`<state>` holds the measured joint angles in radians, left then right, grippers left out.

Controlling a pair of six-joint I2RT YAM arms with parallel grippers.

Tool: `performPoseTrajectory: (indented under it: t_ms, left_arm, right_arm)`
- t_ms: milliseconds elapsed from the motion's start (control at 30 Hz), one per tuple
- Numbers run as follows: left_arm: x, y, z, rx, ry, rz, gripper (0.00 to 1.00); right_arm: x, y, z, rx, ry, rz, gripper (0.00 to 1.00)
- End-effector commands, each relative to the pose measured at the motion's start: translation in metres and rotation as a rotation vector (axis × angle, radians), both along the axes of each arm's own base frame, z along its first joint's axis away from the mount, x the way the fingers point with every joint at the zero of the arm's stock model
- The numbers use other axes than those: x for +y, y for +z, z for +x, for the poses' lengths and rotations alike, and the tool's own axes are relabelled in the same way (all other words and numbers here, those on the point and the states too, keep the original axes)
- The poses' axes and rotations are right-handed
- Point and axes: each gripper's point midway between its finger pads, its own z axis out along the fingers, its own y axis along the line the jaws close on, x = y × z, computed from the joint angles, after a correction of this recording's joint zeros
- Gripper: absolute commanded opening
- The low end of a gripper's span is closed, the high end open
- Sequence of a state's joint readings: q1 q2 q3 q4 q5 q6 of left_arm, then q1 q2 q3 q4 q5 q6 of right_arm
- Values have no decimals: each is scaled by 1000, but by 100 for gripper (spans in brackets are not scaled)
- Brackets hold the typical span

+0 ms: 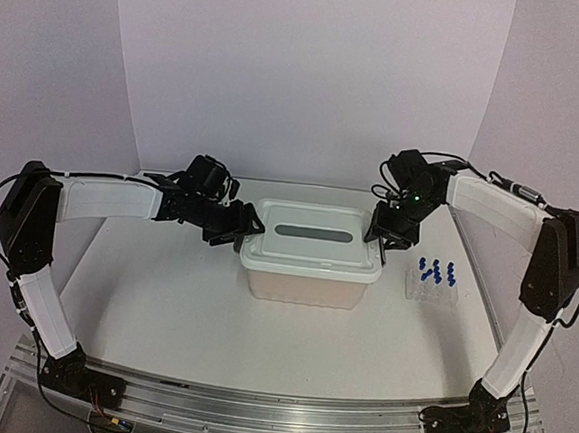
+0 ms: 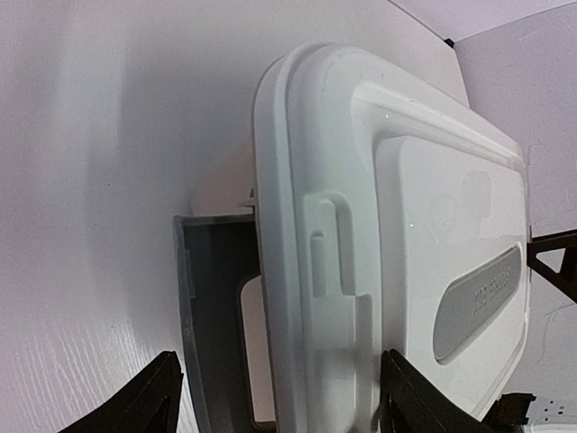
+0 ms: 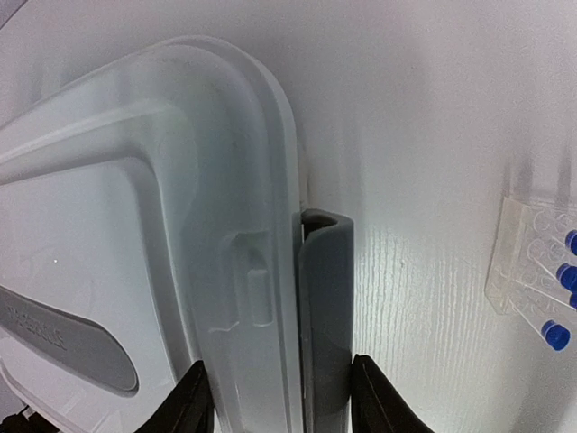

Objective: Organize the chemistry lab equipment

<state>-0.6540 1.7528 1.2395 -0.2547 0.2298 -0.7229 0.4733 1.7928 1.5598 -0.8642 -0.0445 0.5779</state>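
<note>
Small clear blue-capped tubes stand in a clear tube rack on the table, right of the tub; the right wrist view shows the rack and tubes at its right edge. My left gripper is open at the lid's left end, straddling the lid rim and a grey latch that is swung outward. At the lid's right end my right gripper pinches the other grey latch against the lid rim. No other lab equipment is in view.
The beige plastic tub sits mid-table under its white rectangular lid, which has a grey slot handle on top. White walls close in the back and both sides.
</note>
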Motion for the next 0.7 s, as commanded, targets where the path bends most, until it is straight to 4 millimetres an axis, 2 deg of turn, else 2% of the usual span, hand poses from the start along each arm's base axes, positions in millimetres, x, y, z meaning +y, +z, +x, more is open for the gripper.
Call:
performPoseTrajectory:
  t_ms: [0,267,467,567,667]
  left_arm:
    - [-9,2,-5,1,-6,58,73]
    - [-15,5,-9,-8,7,95,70]
    - [-17,6,-12,-14,9,94,70]
    - [-14,4,-10,-14,23,113,68]
    - [-9,2,-7,-15,41,146,66]
  right_arm:
    - [16,12,-8,16,-25,-36,0]
    - [25,8,-12,2,-31,-162,0]
    - [36,7,-11,-14,-6,-181,0]
    - [42,22,-5,-66,16,-173,0]
    - [46,46,3,-139,40,-155,8]
